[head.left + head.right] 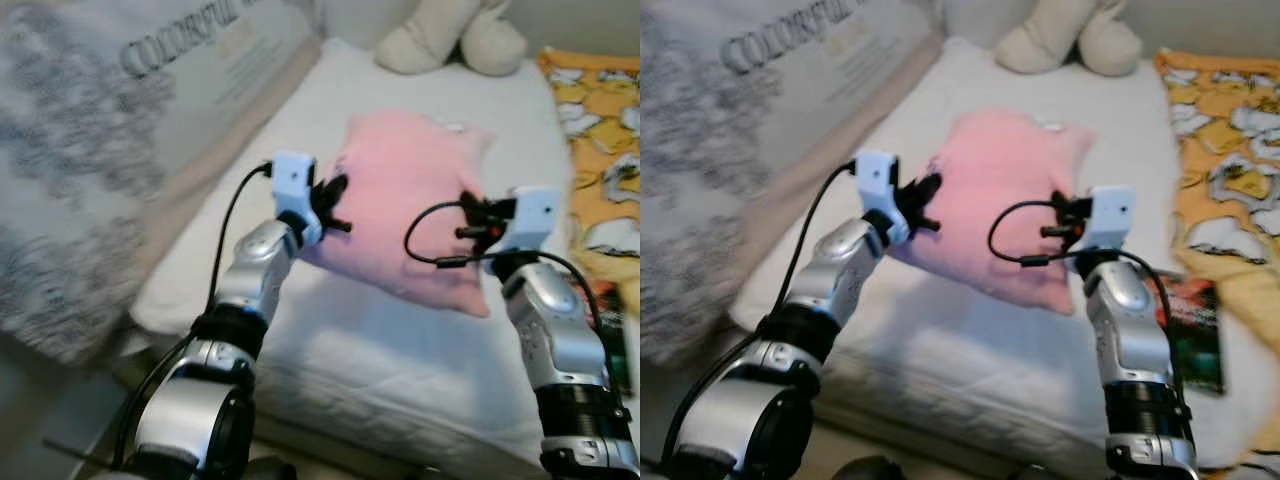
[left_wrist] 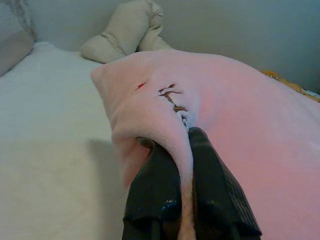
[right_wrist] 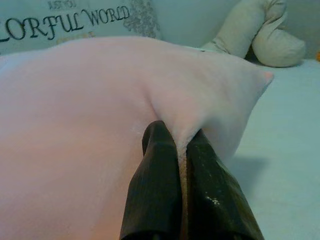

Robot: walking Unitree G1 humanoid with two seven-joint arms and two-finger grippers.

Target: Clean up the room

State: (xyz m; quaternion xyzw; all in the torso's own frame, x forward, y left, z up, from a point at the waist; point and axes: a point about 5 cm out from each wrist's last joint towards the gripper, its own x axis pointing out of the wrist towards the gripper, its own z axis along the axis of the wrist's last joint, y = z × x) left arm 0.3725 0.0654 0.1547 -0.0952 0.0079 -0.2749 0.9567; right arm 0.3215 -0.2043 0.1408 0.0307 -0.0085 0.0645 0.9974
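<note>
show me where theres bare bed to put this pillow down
Bare white mattress lies between the held pink plush pillow and the cream stuffed toy. More lies below the pillow. The side by the orange patterned blanket is crowded.

I see the cream plush toy [image 1: 452,38] cut off by the frame's top edge; the printed cushion [image 1: 120,130] blurs, and my arms hide bits of the pink pillow's [image 1: 400,200] side edges.

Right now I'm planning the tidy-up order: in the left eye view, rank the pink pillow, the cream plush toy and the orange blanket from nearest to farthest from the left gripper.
1. pink pillow: pinched in the left gripper.
2. cream plush toy: at the bed's head, beyond the pillow.
3. orange blanket: along the bed's far right edge.
</note>
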